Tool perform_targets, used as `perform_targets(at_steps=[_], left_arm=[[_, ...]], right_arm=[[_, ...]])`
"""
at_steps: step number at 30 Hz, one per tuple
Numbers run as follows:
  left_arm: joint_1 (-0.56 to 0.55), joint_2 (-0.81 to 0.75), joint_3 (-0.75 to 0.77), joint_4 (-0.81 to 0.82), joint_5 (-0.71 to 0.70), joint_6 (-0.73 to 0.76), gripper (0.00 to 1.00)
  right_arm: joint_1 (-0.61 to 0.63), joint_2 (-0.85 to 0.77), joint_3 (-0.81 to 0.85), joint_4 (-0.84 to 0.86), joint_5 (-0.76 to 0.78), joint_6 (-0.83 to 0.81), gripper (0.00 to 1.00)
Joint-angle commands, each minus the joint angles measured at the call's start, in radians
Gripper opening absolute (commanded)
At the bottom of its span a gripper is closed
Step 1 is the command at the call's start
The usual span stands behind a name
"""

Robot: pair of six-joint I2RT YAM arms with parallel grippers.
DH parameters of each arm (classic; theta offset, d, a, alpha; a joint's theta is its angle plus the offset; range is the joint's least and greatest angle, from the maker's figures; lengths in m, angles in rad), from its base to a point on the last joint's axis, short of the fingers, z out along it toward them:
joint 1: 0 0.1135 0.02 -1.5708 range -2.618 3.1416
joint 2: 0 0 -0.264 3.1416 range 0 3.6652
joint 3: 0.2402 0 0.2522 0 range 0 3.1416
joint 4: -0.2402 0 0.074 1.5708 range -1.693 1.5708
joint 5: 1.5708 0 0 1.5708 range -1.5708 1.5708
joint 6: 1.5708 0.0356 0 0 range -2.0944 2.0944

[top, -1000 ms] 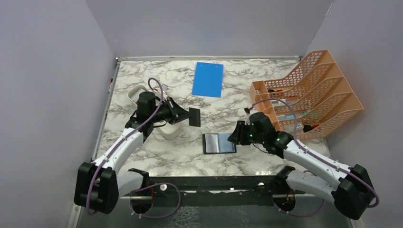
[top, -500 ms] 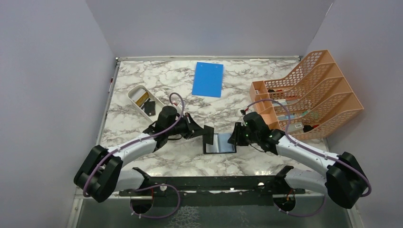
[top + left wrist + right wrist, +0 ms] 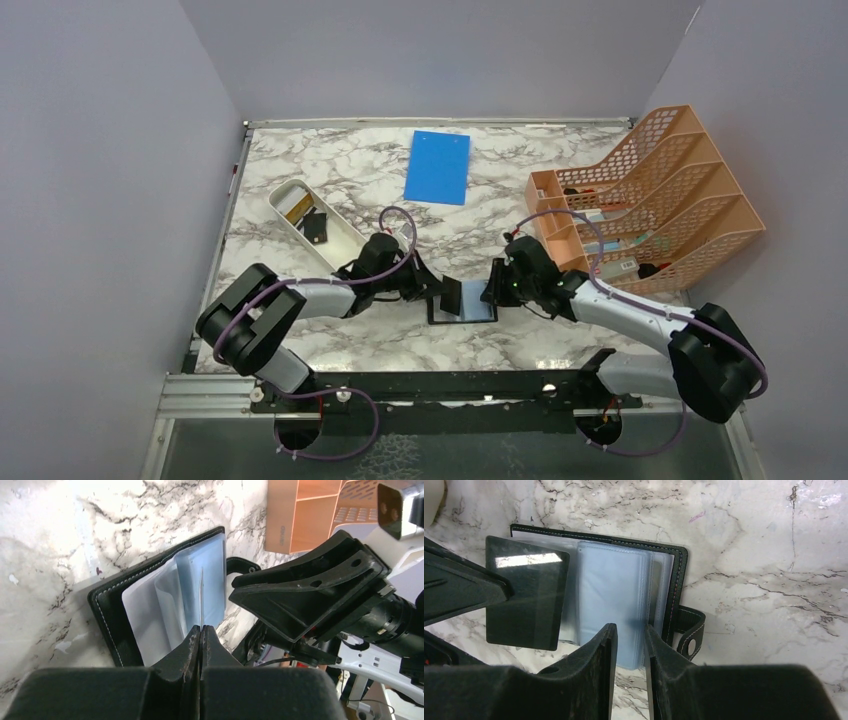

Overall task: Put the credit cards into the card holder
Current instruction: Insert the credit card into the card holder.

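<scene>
As the left gripper (image 3: 201, 629) clamps a dark credit card (image 3: 526, 595) over the card holder (image 3: 678, 580), the right gripper (image 3: 630, 630) straddles its sleeves (image 3: 609, 590). Grip unclear.

My left arm (image 3: 300, 297) lies low and stretches to the right, elbow folded back near its base. My left gripper (image 3: 201, 630) is pressed tight, fingertips together on the near edge of a dark card (image 3: 526, 597), which I hold on edge. My right arm (image 3: 620, 312) reaches in low from the right, so my two wrists come close together in the middle. My right gripper (image 3: 626, 630) points down, its fingers parallel with a narrow gap between them.
</scene>
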Motion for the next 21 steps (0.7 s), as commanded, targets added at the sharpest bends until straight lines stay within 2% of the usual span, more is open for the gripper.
perform_targets(at_steps=[1, 9, 21], left_arm=[[-0.008, 0.021, -0.008, 0.102, -0.058, 0.006, 0.0], [-0.017, 0.075, -0.008, 0.125, -0.039, -0.014, 0.0], [-0.03, 0.067, -0.051, 0.125, -0.045, -0.028, 0.0]], right_arm=[[0.002, 0.019, -0.023, 0.053, 0.035, 0.002, 0.31], [0.001, 0.028, -0.032, 0.063, 0.029, 0.004, 0.3], [0.001, 0.024, -0.042, 0.066, 0.028, 0.002, 0.3]])
